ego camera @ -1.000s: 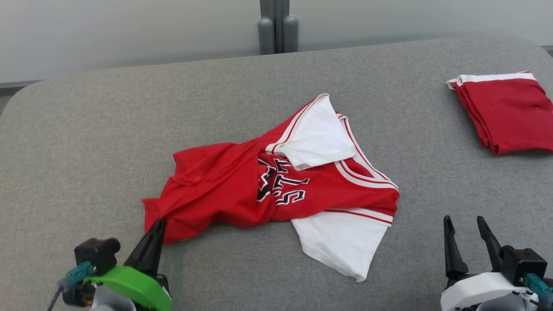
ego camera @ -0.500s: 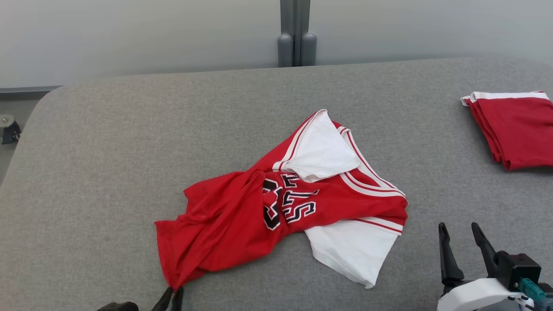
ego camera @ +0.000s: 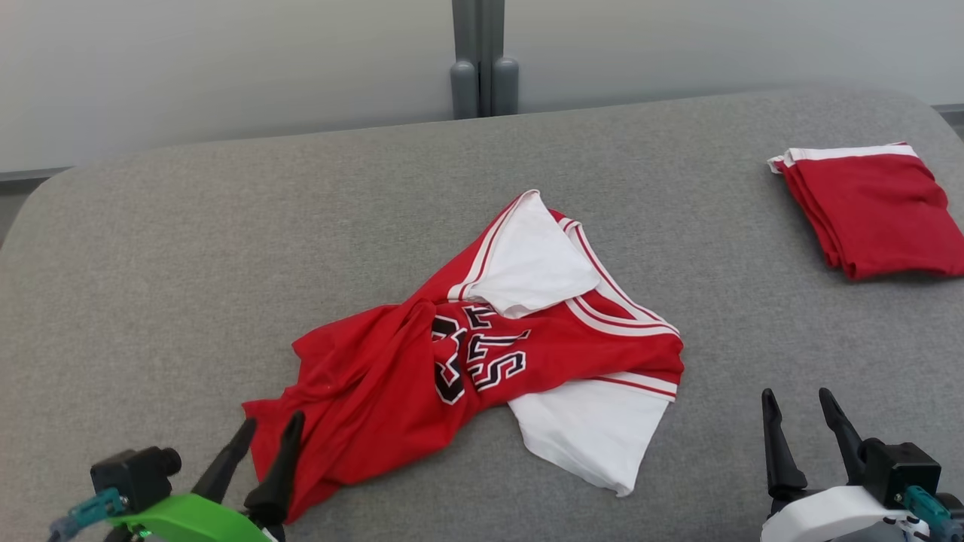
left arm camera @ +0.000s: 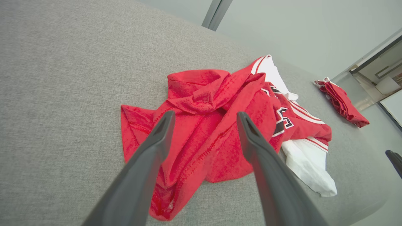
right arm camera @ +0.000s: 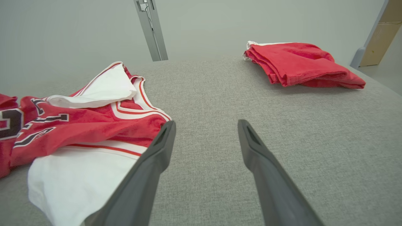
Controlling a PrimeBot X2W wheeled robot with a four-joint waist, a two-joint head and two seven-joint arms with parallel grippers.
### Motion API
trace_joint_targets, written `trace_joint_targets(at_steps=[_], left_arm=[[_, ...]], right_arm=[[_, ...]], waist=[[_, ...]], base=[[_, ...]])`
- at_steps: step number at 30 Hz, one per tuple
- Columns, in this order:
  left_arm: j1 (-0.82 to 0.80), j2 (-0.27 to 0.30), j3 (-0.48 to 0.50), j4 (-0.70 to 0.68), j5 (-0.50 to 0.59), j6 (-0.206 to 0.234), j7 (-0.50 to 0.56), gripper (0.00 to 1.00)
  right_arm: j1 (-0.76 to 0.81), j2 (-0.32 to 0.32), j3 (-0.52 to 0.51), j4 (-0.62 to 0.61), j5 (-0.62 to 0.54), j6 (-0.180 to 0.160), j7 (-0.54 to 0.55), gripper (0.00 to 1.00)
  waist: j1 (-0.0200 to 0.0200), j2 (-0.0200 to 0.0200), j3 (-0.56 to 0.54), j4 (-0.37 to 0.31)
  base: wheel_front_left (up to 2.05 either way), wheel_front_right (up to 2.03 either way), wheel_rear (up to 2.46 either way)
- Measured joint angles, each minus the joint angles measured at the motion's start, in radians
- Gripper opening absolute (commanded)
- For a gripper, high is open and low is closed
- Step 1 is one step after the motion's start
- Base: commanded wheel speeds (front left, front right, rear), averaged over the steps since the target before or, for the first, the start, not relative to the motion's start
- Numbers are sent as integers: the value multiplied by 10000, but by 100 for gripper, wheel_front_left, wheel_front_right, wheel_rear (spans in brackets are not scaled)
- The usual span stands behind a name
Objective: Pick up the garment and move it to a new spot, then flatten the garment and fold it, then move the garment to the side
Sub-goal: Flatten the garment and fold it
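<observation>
**Operator:** Report the position of the garment (ego camera: 467, 361).

**Technician:** It lies crumpled near the middle of the grey padded table (ego camera: 188, 248); the red body is bunched and twisted toward the robot's left; white panels are turned over at its far and near sides; it is well apart from the folded red stack (ego camera: 874, 211) at the far right.

**Operator:** Jaws?

**Technician:** Left gripper (ego camera: 273, 420): fingers spread, holding nothing, poised at the near-left hem corner; right gripper (ego camera: 796, 394): fingers spread, empty, over bare table near the near white panel.

**Operator:** Procedure for flattening?

**Technician:** Judged best: pinch one hem corner per gripper, single layer only; draw the corners apart until the twist at the lettering clears; lower the cloth evenly; avoid dragging the white panels under the body, since trapped folds would likely spoil the later fold.
</observation>
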Motion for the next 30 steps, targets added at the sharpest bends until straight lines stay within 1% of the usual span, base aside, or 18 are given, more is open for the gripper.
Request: trace_joint_targets(at_steps=[3, 5, 7, 9, 14, 15, 16, 17, 18, 21, 24, 27, 30], left_arm=[[-418, 320, 71, 125, 263, 142, 180, 100], [-843, 474, -226, 575, 642, 96, 479, 100], [-1264, 364, -385, 1118, 644, -98, 614, 100], [-1823, 339, -635, 1843, 951, -326, 790, 100], [-2797, -4, -1106, 3390, 1154, -947, 968, 100], [-2974, -79, -1239, 3672, 1174, -1099, 1060, 79], [-3123, -184, -1319, 3935, 1158, -1208, 1131, 42], [-3236, -263, -1375, 4146, 1152, -1269, 1122, 29], [-3385, -307, -1417, 4418, 1223, -1281, 995, 0], [-3776, -341, -1340, 5009, 1475, -1325, 337, 0], [-3950, -527, -1411, 5181, 1703, -1444, -349, 0], [-3970, -623, -1465, 4880, 1860, -1530, -1181, 0], [-3899, -681, -1429, 4004, 2127, -1588, -1618, 0]], right_arm=[[-4, -8, 4, -10, 0, 0, 0, 100], [-36, -6, 54, -17, 0, 0, 0, 100], [-77, -8, 65, -29, 2, 0, 0, 100], [-151, -2, 92, -27, 0, 0, 0, 100], [-309, -2, 113, -42, 0, 0, 0, 100], [-312, -2, 104, -44, 0, 0, 0, 100], [-314, -4, 92, -42, -2, 0, 0, 100], [-315, -2, 79, -40, -4, 0, 0, 100], [-316, -6, 73, -38, -4, 0, 0, 100], [-322, -4, 56, -33, -4, 0, 0, 100], [-316, -4, -10, -25, -6, 0, 0, 100], [-256, -4, -81, 0, -19, 0, 0, 100], [-120, -6, -180, 2, -19, 0, 0, 100]], waist=[[0, 0, 48, -175], [0, 0, 115, -286], [0, 0, 206, -370], [0, 0, 301, -476], [0, 0, 491, -731], [0, 0, 533, -778], [0, 0, 567, -820], [0, 0, 590, -853], [0, 0, 611, -889], [0, 0, 617, -963], [0, 0, 523, -964], [0, 0, 366, -937], [0, 0, 160, -881]], base=[[0, 0, 0], [0, 0, 0], [0, 0, 0], [0, 0, 0], [0, 0, 0], [0, 0, 0], [0, 0, 0], [0, 0, 0], [0, 0, 0], [0, 0, 0], [0, 0, 0], [0, 0, 0], [0, 0, 0]])
